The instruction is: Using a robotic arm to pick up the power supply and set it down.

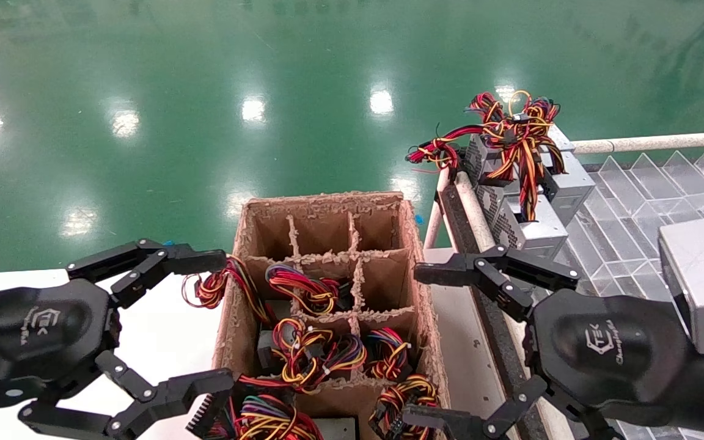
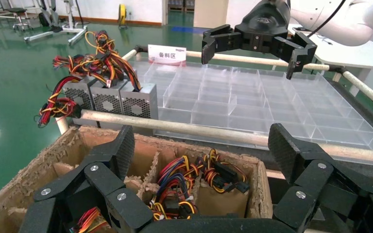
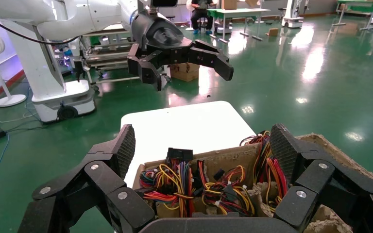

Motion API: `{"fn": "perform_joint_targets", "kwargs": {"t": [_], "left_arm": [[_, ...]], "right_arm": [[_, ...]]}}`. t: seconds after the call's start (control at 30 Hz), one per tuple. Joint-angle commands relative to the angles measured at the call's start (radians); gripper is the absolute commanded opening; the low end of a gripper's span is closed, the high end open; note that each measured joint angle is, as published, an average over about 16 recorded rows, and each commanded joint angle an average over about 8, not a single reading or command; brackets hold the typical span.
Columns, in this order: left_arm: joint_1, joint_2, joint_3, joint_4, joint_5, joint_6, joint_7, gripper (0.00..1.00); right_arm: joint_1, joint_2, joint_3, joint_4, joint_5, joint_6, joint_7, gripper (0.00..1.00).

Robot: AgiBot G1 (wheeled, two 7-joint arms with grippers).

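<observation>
Several power supplies stand in the cells of a brown cardboard divider box [image 1: 416, 287], mostly showing as red, yellow and black wire bundles [image 1: 312, 354]. Three more grey power supplies [image 1: 514, 223] with honeycomb vents stand in a row on the clear tray's far left corner [image 2: 109, 99]. My left gripper [image 1: 214, 327] hangs open over the box's left wall, nothing between its fingers [image 2: 122, 148]. My right gripper [image 1: 422, 345] hangs open over the box's right wall, also empty, with the wires [image 3: 194, 187] below it.
A clear compartment tray [image 1: 633, 214] with a pale rail [image 2: 213, 131] along its edge lies right of the box. A white table [image 3: 189, 126] lies to the box's left. Green floor [image 1: 266, 91] stretches beyond. A silver wrist block [image 1: 700, 275] sits behind my right palm.
</observation>
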Motion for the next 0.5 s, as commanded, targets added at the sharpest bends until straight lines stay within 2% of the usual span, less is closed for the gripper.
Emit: {"fn": "perform_joint_targets", "kwargs": {"t": [0.03, 0.13, 0.5], "left_arm": [[0.0, 0.0, 0.0, 0.0, 0.0, 0.0, 0.0, 0.38], [0.0, 0.0, 0.0, 0.0, 0.0, 0.0, 0.0, 0.01], [0.0, 0.0, 0.0, 0.0, 0.0, 0.0, 0.0, 0.0]], "right_arm": [[0.0, 0.0, 0.0, 0.0, 0.0, 0.0, 0.0, 1.0], [0.0, 0.0, 0.0, 0.0, 0.0, 0.0, 0.0, 1.0], [0.004, -0.002, -0.005, -0.002, -0.014, 0.002, -0.004, 1.0]]}}
